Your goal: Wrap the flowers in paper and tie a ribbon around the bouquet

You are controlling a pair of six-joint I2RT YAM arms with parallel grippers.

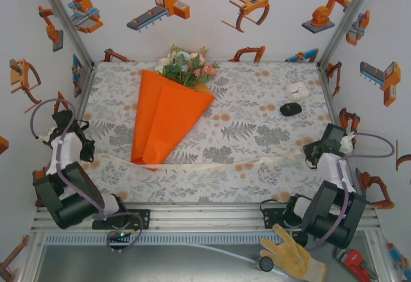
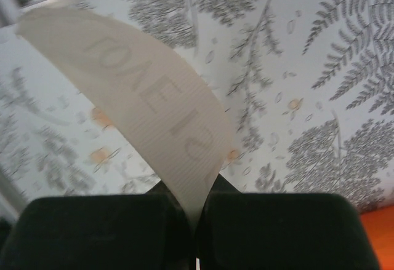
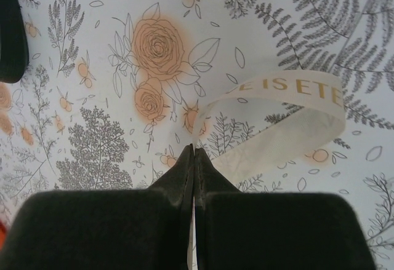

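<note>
The bouquet (image 1: 164, 112) lies left of the table's middle, an orange paper cone with its narrow tip toward me. Pink, white and green flowers (image 1: 185, 67) stick out of its far, wide end. The cream ribbon (image 1: 218, 164) runs in one long line across the near part of the table and crosses the cone at its tip. My left gripper (image 1: 88, 149) is shut on the ribbon's left end; its wrist view shows the ribbon (image 2: 154, 104) curving up out of the closed gripper (image 2: 194, 201). My right gripper (image 1: 311, 151) is shut on the right end, with the ribbon (image 3: 289, 88) looping off beside the closed gripper (image 3: 194, 153).
A small white box (image 1: 298, 90) and a black oval object (image 1: 290, 109) sit at the back right. A yellow glove (image 1: 292, 256) and a red tool (image 1: 353, 264) lie below the table's near rail. Printed walls close in the left, right and far sides.
</note>
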